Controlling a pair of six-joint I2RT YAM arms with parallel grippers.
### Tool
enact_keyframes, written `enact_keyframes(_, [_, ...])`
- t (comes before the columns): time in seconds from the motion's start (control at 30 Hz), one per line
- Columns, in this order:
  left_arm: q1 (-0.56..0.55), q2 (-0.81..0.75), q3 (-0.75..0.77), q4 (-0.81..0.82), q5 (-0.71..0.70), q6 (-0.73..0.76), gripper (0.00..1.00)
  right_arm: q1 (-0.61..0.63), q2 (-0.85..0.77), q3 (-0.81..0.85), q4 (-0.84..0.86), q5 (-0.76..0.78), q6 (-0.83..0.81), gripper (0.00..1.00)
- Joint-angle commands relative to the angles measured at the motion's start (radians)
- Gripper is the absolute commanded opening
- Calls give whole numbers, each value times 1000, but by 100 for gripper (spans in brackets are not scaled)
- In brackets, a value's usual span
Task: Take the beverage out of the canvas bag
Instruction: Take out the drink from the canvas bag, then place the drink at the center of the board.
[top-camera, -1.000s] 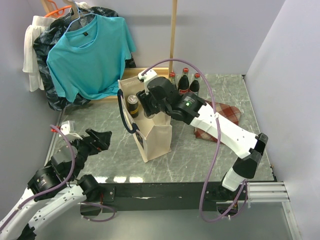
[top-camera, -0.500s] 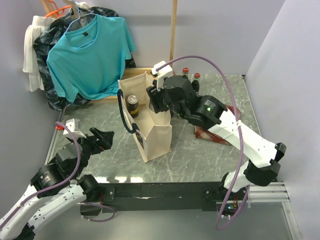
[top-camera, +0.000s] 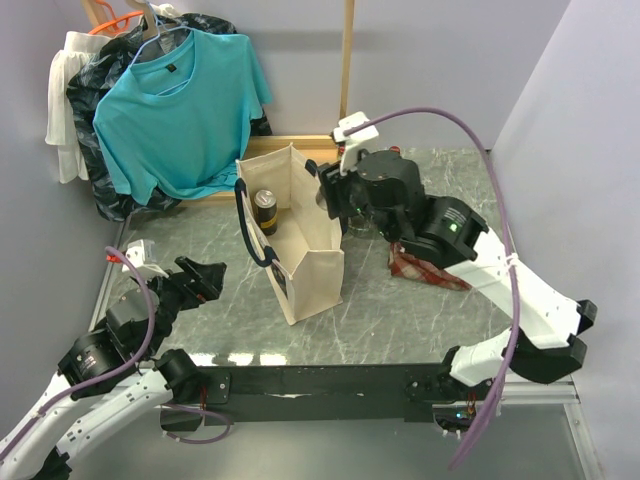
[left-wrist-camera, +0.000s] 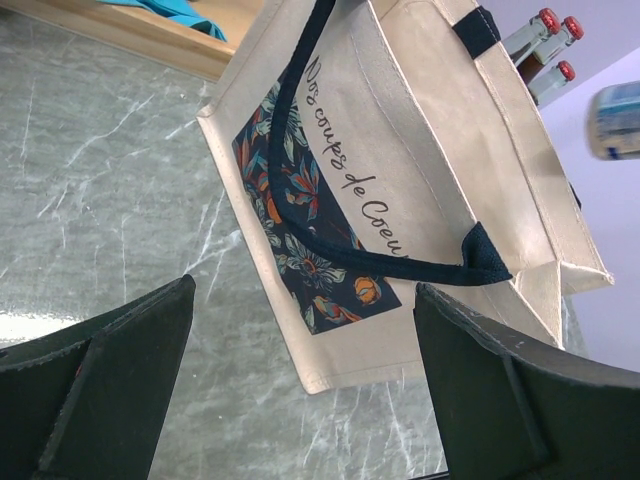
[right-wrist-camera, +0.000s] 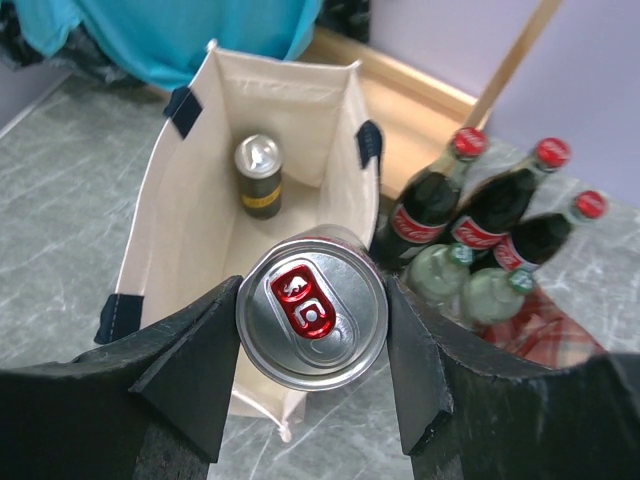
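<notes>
The canvas bag (top-camera: 305, 255) stands open in the middle of the table, cream with navy handles and a floral patch (left-wrist-camera: 300, 190). My right gripper (right-wrist-camera: 312, 300) is shut on a silver beverage can (right-wrist-camera: 312, 318) with a red tab, held in the air above the bag's right rim (right-wrist-camera: 368, 190). That can also shows at the far right of the left wrist view (left-wrist-camera: 618, 120). A dark can (right-wrist-camera: 261, 176) still stands inside the bag (top-camera: 264, 210). My left gripper (left-wrist-camera: 302, 330) (top-camera: 200, 275) is open, well above the table to the left of the bag, holding nothing.
Cola bottles (right-wrist-camera: 480, 215) and clear green-capped bottles (right-wrist-camera: 470, 285) stand right behind the bag's right side. A red plaid cloth (top-camera: 420, 265) lies to the right. A teal shirt (top-camera: 180, 100) hangs at the back left on a wooden frame (top-camera: 347, 70).
My right gripper has risen out of the bag's mouth and moved right with the silver can. The left arm has barely moved.
</notes>
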Motion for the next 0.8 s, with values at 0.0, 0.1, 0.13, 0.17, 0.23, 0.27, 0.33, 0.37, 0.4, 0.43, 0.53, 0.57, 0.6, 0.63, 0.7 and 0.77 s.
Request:
enact_keyframes(0.0, [-4,3,2,11,8,6,96,7,-79,9,67,100,-18,0])
enact_keyframes(0.1, [-4,11,2,11,8,6,96,9,-111,-28,82,133,-16,0])
enact_keyframes(0.13, [-4,12,3,9,9,6,96,10,-120,-37,85,139,-15,0])
enact_keyframes(0.17, [-4,14,2,9,9,6,96,9,-137,-46,91,159,-13,0])
enact_keyframes(0.23, [-4,12,3,9,9,6,96,9,-153,-75,96,175,-13,0])
enact_keyframes(0.27, [-4,9,3,9,9,6,96,9,-169,-84,99,195,-12,0])
enact_keyframes(0.33, [-4,8,2,7,8,6,96,9,-183,-118,104,219,-6,0])
enact_keyframes(0.37, [-4,3,3,9,8,6,96,7,-199,-132,108,233,-4,0])
enact_keyframes(0.4, [-4,1,3,9,8,5,96,7,-206,-161,111,239,3,0])
enact_keyframes(0.43, [-4,-3,3,7,5,3,96,7,-216,-176,113,245,10,0])
enact_keyframes(0.53, [-4,-11,3,7,3,2,96,-2,-249,-256,134,248,26,0])
enact_keyframes(0.57, [-2,-15,0,11,3,3,96,-6,-266,-275,140,248,33,0])
enact_keyframes(0.6, [-4,-16,-1,12,2,3,96,-22,-272,-307,144,238,45,0])
enact_keyframes(0.63, [-4,-17,2,8,-1,2,96,-29,-288,-324,148,230,53,0])
enact_keyframes(0.7, [-4,-16,5,-5,-21,-10,96,-57,-303,-379,176,207,62,0])
enact_keyframes(0.77, [-4,-11,3,-11,-35,-21,96,-85,-323,-431,200,157,69,0])
